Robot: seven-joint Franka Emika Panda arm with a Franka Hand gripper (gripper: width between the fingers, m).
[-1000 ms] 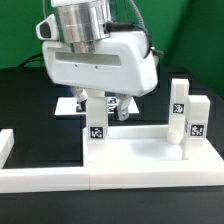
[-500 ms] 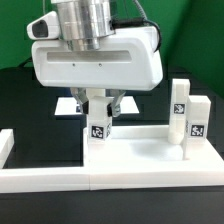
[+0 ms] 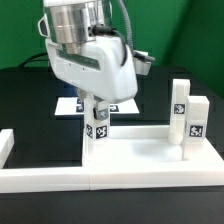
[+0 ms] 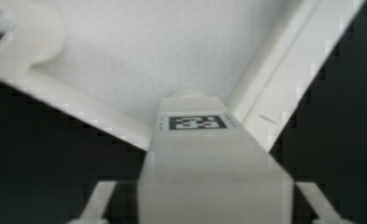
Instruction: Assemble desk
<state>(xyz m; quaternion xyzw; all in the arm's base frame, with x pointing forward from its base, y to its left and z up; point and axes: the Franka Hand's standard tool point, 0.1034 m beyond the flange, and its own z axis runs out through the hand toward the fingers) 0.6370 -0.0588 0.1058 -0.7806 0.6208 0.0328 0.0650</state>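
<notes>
The desk's white rimmed tabletop (image 3: 135,150) lies flat at the front. A white block leg (image 3: 97,138) with a square tag stands upright at its corner on the exterior view's left. My gripper (image 3: 97,112) is down over this leg's top, one finger on each side. In the wrist view the leg (image 4: 206,160) fills the space between the fingers (image 4: 103,200), and the gripper (image 4: 201,205) is closed on it. Two more tagged legs (image 3: 179,108) (image 3: 196,125) stand upright at the tabletop's end on the exterior view's right.
A long white border rail (image 3: 60,180) runs along the front, with a raised end (image 3: 5,145) at the exterior view's left. The marker board (image 3: 68,104) lies on the black table behind the gripper. A green wall closes the back.
The gripper closed on the leg on the exterior view's left and turned about its vertical axis. The leg's tag has turned with the gripper.
</notes>
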